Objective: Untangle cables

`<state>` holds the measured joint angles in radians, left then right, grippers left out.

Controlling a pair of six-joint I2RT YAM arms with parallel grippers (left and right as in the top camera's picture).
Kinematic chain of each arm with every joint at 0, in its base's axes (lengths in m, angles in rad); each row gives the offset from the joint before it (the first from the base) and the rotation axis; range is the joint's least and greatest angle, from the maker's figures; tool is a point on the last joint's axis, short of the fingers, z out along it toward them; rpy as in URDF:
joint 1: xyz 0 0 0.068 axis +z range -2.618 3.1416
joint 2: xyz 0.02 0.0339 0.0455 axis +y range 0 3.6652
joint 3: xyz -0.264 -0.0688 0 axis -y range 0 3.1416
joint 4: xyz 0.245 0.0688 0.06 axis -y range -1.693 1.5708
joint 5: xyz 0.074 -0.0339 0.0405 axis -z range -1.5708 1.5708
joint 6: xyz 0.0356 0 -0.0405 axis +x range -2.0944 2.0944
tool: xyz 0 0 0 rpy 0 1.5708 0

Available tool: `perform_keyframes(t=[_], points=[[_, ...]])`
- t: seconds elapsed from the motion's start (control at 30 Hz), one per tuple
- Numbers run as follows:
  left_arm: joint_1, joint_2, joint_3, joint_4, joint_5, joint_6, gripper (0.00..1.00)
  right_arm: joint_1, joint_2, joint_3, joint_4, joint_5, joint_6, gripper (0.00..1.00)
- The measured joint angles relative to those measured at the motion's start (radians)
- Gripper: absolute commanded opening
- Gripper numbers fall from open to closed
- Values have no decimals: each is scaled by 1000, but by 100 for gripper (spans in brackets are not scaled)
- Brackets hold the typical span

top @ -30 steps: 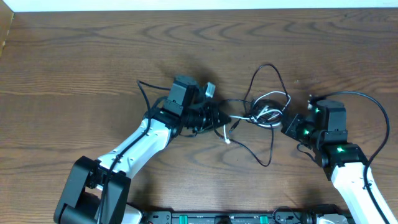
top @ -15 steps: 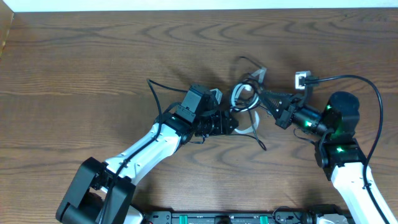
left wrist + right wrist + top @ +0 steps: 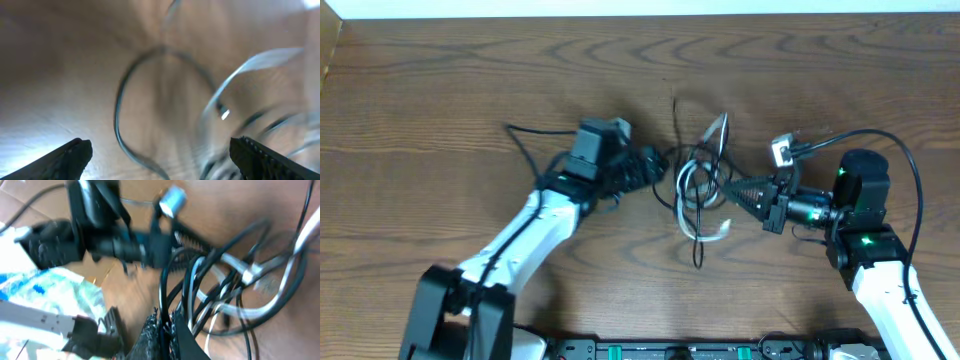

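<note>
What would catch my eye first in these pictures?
The tangle of black and white cables at the middle of the wooden table stands out first. Two arms reach in at it from either side. The right fingers are pinched shut on its right edge, while the left fingers are spread open just to its left.

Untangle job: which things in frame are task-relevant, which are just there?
Job:
- tangle of thin black and white cords
- left tool
- right tool

Just there:
- brown wooden table
- thick black wire on the right arm
- thick black wire by the left arm
</note>
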<state>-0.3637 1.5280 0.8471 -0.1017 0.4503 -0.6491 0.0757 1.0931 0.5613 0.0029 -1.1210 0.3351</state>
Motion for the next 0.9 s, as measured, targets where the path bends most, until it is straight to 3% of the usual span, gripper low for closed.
perform_keyframes(t=[0.23,0.47,0.67,0.9], points=[[47,-74,0,32,97,2,94,0,0,0,-26,-16,-79,1],[-47,-73,0,-13,192,151,91,0,0,0,-27,-6,-97,1],[-90,-73,0,-163,155,233,90,0,0,0,-26,74,-55,1],[-97,-73,0,-171,134,258,89,0,0,0,-29,130,-20,1]])
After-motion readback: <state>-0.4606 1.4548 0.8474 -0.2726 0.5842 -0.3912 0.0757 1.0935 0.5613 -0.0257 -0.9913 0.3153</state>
